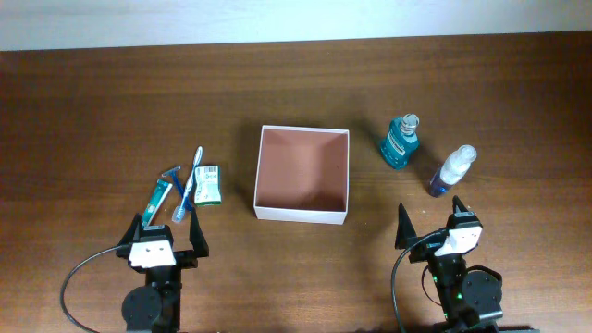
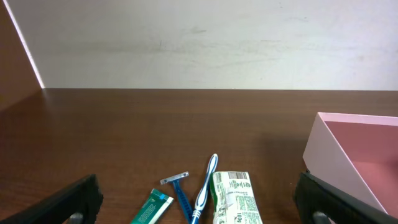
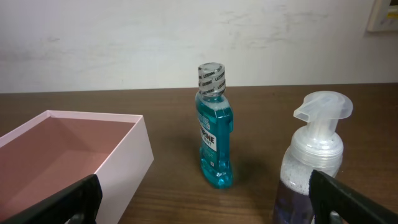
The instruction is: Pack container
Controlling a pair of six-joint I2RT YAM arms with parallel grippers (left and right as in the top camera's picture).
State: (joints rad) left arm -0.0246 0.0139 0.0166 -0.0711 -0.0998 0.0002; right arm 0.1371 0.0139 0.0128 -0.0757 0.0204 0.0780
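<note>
The container (image 1: 302, 214) is a square white-walled box with a reddish-brown inside, empty, at the table's middle; it shows in the left wrist view (image 2: 329, 155) and right wrist view (image 3: 124, 165). Left of it lie a green toothpaste tube (image 1: 161, 196), a blue razor (image 1: 176, 180), a blue-white toothbrush (image 1: 190, 183) and a green-white packet (image 1: 207, 184). Right of it stand a teal mouthwash bottle (image 1: 401, 141) and a clear pump bottle (image 1: 451, 171). My left gripper (image 1: 166, 231) is open and empty, just short of the toothpaste. My right gripper (image 1: 433, 227) is open and empty, near the pump bottle.
The dark wooden table (image 1: 111, 111) runs to a pale wall at the back. The razor (image 2: 180, 190), toothbrush (image 2: 205, 186) and packet (image 2: 233, 199) lie between my left fingers' line of view. The mouthwash (image 3: 214, 134) and pump bottle (image 3: 311, 155) stand ahead of my right fingers.
</note>
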